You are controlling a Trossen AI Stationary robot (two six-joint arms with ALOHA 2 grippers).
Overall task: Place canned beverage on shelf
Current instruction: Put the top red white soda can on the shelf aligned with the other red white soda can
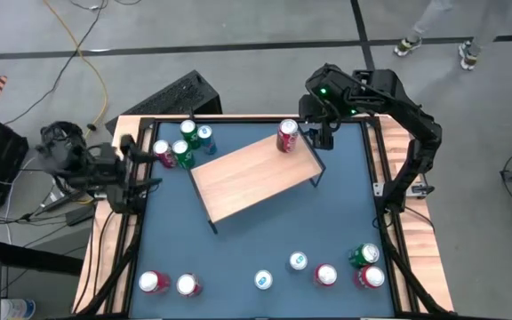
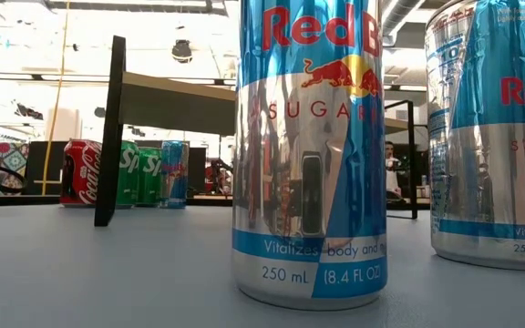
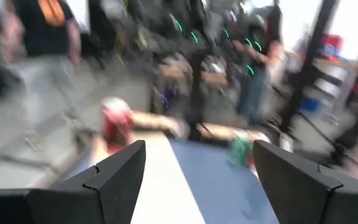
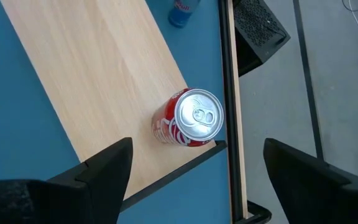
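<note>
From above, a red can (image 1: pixel 287 136) is standing upright on the far corner of the shelf (image 1: pixel 252 178), close to the board's end edge. The right gripper (image 1: pixel 320 133) is hovering just beside it, holding nothing — so the placing looks done, with only the retreat left. The left gripper (image 1: pixel 136 164) is moving high above the tabletop's (image 1: pixel 265 240) left rim, near a cluster of cans (image 1: pixel 183 145); more cans (image 1: pixel 327 271) are sitting along the near edge.

At table height, two silver-blue cans (image 2: pixel 310 150) are filling the foreground, the shelf's black leg (image 2: pixel 110 132) behind them.

The left wrist view is showing its fingers (image 3: pixel 114 177) spread wide and empty.

The right wrist view is looking down on the red can between parted, empty fingers (image 4: pixel 101 171); it is sitting near the board's corner, with little margin, so room lies upward.
</note>
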